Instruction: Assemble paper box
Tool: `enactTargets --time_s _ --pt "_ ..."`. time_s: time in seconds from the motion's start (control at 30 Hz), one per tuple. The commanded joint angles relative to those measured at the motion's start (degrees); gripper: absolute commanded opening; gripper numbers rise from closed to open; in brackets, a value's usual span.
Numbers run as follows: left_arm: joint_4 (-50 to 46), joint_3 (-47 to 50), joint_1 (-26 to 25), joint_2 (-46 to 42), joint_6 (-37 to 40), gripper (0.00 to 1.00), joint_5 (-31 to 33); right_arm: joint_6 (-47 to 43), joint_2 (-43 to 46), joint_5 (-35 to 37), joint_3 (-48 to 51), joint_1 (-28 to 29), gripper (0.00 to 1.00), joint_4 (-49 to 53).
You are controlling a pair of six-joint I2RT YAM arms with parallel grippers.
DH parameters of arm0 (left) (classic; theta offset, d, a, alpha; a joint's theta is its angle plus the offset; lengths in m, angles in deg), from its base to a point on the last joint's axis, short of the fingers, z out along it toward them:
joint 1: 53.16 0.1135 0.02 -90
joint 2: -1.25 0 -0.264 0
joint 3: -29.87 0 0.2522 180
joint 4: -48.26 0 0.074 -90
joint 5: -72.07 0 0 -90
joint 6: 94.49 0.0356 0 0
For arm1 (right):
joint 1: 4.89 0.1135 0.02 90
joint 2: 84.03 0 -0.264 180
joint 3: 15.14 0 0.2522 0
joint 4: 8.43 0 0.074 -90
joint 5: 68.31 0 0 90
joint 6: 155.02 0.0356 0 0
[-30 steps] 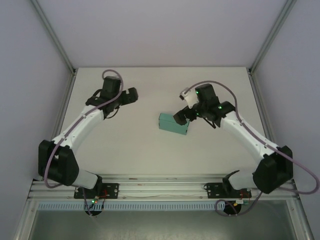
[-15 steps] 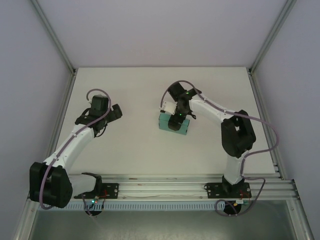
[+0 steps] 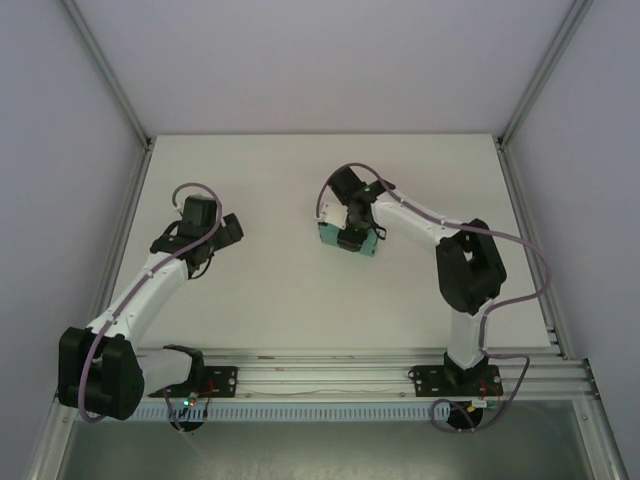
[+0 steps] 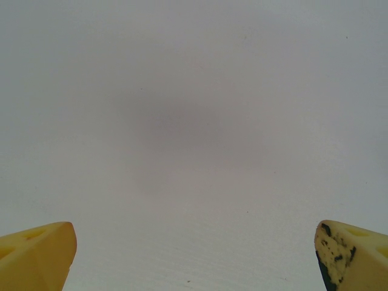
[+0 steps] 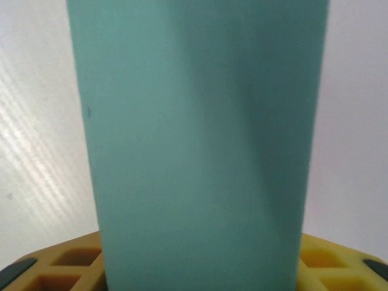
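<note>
Paper box is sitting around the middle of the counter, right fingers straddling it from above, can't tell if they're actually pinching it. Meanwhile left fingers are hanging spread wide over the counter, well apart from the box.

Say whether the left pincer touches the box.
Apart. The top view shows the left pincer well left of the box, bare table between them.
</note>
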Motion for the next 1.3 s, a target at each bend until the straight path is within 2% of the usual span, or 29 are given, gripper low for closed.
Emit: enactTargets --time_s 0.0,0.07,0.13,0.2,0.23,0.27,0.47,0.53,0.67,0.73,0.87,0.97,1.13,1.27 --pt "0.2 1.3 0.5 -1.9 -1.0 1.00 1.5 -7.3 5.1 6.9 3.7 1.7 0.54 -9.0" --pt "0.6 1.6 0.5 -2.2 -0.9 1.00 1.8 -12.4 6.7 9.0 8.1 2.5 0.58 -17.6" --pt "0.7 1.7 0.5 -2.3 -0.7 1.00 2.4 -16.9 7.4 10.1 11.6 2.9 0.58 -25.4" --pt "0.6 1.6 0.5 -2.3 -0.8 1.00 3.0 -21.0 6.8 10.8 13.2 3.3 0.56 -30.0" --pt "0.6 1.6 0.5 -2.3 -0.7 1.00 3.1 -22.4 6.3 11.3 13.6 3.4 0.51 -31.6" --pt "0.6 1.6 0.5 -2.4 -0.6 1.00 3.1 -23.6 5.6 11.7 13.7 3.5 0.47 -32.1" --pt "0.5 1.6 0.5 -3.0 -0.4 1.00 2.7 -21.2 3.1 9.9 9.6 3.5 0.46 -22.5" --pt "0.5 1.9 0.6 -3.2 -0.3 1.00 2.8 -22.1 3.6 10.0 12.0 3.6 0.46 -25.0" --pt "0.4 2.0 0.5 -3.5 -0.4 1.00 3.1 -25.0 4.0 13.8 19.6 4.6 0.46 -36.0" --pt "0.4 2.0 0.5 -3.5 -0.5 1.00 3.3 -23.8 4.3 15.6 22.4 4.9 0.46 -41.5" --pt "0.5 2.1 0.5 -3.7 -0.4 1.00 2.8 -18.3 5.5 18.3 24.8 5.9 0.57 -43.3" --pt "0.2 1.9 0.6 -3.7 -0.3 1.00 2.8 -15.9 6.9 19.2 26.0 6.9 0.76 -41.5" --pt "1.0 1.9 0.5 -4.0 -0.7 1.00 2.5 -11.4 9.4 18.5 26.6 8.0 0.90 -37.9" --pt "1.3 1.7 0.6 -4.0 -0.6 1.00 1.6 -6.8 13.1 13.8 25.4 8.1 1.00 -31.5"
